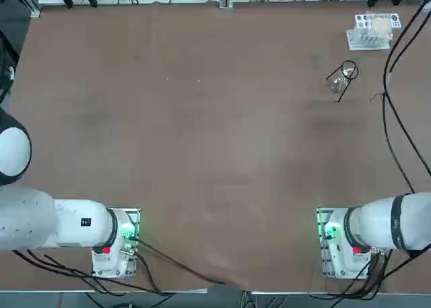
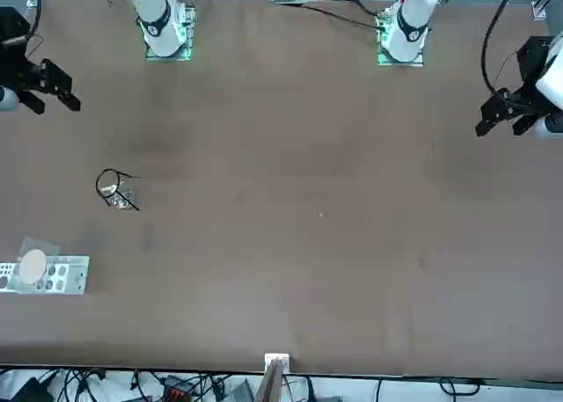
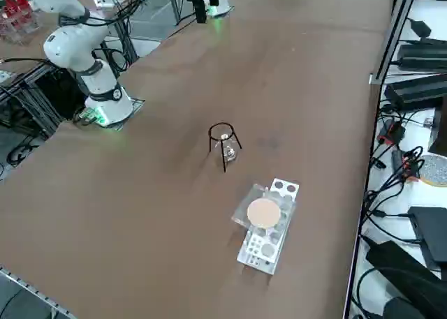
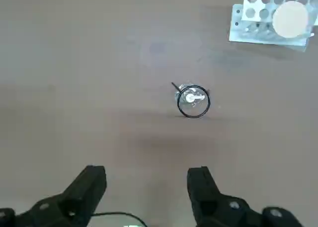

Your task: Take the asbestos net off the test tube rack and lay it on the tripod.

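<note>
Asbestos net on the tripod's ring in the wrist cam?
No, the net's pale disc sits over the white rack, apart from the tripod's black ring.

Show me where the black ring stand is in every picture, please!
Top view: the tripod is in the upper right.
Front view: left side, about halfway down.
Right side view: near the middle, a bit above centre.
Right wrist view: just beyond the open right gripper.
Shared landmark: the white test tube rack with the round pale disc on top.
</note>
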